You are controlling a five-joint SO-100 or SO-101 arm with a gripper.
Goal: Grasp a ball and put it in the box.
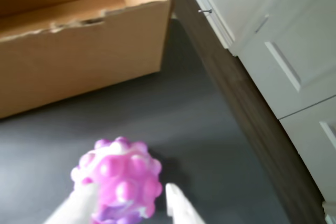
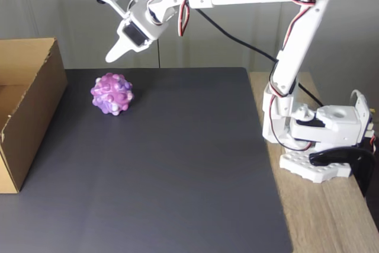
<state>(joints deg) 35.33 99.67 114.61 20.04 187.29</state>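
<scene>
The knobbly purple, pink and white ball (image 2: pixel 111 94) rests on the dark mat, a short way right of the brown cardboard box (image 2: pixel 28 111). My white gripper (image 2: pixel 98 23) hangs in the air above the ball, partly open and holding nothing. In the wrist view the ball (image 1: pixel 118 179) shows low in the frame, lined up between the two white fingertips (image 1: pixel 179 205) of the gripper (image 1: pixel 126 211). The box (image 1: pixel 79 61) lies beyond it at upper left, its open top partly visible.
The dark mat (image 2: pixel 177 164) covers most of the table. My arm's base (image 2: pixel 320 146) stands on the bare wooden strip (image 2: pixel 331 223) at the right. White cabinet doors (image 1: pixel 283 51) run along the right of the wrist view.
</scene>
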